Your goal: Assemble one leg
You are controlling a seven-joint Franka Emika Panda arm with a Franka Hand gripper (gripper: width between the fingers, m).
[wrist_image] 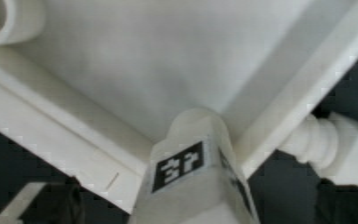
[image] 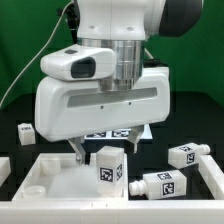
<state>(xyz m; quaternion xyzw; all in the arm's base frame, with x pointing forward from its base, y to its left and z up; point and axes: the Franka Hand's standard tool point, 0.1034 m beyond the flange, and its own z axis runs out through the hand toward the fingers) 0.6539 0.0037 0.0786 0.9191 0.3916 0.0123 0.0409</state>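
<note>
A leg (image: 109, 167), a chunky white post with a black-and-white tag, stands nearly upright inside the white tray-like tabletop (image: 40, 178) near its right side in the exterior view. My gripper (image: 99, 157) hangs straight over it with the jaws apart. One finger (image: 76, 150) shows to the exterior view's left of the leg with a gap between them; the other shows to the right of the leg's top. In the wrist view the leg (wrist_image: 190, 170) runs down between the jaws onto the tabletop floor (wrist_image: 158, 70).
Two more legs lie on the black table at the exterior view's right (image: 186, 155) (image: 160, 184); one of them also shows in the wrist view (wrist_image: 336, 145). A small white tagged part (image: 25, 131) sits at the left. The marker board (image: 122, 131) lies behind the gripper.
</note>
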